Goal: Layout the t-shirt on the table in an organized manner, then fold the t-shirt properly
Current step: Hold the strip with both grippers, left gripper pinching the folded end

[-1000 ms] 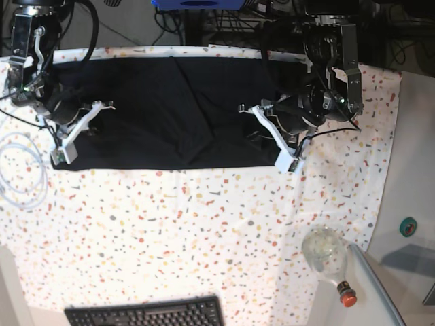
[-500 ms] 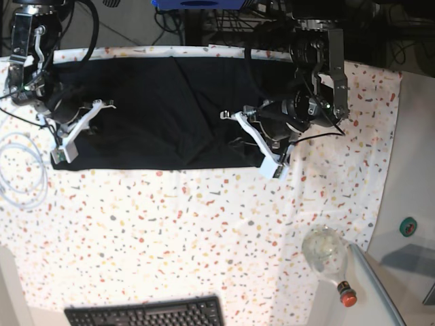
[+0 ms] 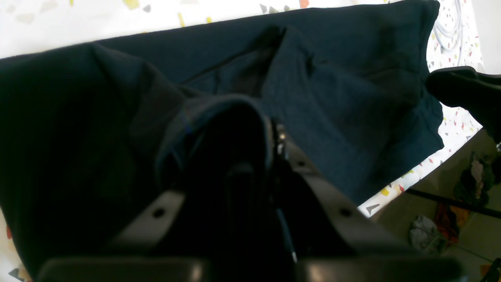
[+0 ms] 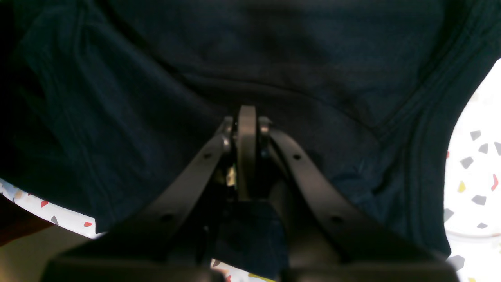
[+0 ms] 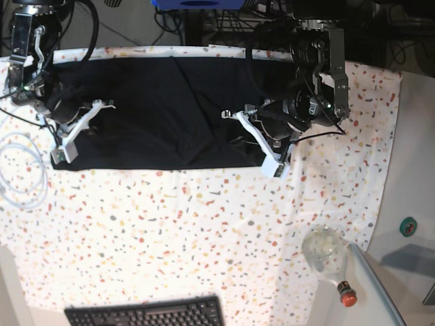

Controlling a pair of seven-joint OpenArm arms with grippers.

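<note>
**Both tools pinched on the t-shirt, left end bunching inward**

My left tool [image 5: 253, 139] is clamped on the t-shirt [image 5: 163, 109]; in the left wrist view the cloth rides up and over the closed tips in a hump. My right tool [image 5: 80, 128] is closed too, its tips meeting in a fold of the same cloth near the other end. The shirt lies as a wide dark band across the far half of the table [image 5: 170, 224], its near hem fairly straight, with wrinkles in the middle and a rumpled patch by the left tool.

What worries me: I judge that if I drag the left end further without lifting, the cloth will bunch on itself rather than fold cleanly. The hold also looks shallow, so a quick pull could slip it free. A cable [image 5: 20, 170] lies coiled near the right arm and could snag.

Against the frame a second ago, the left tool has shifted inward toward the shirt's middle, taking that edge with it; the right tool has not moved.
</note>
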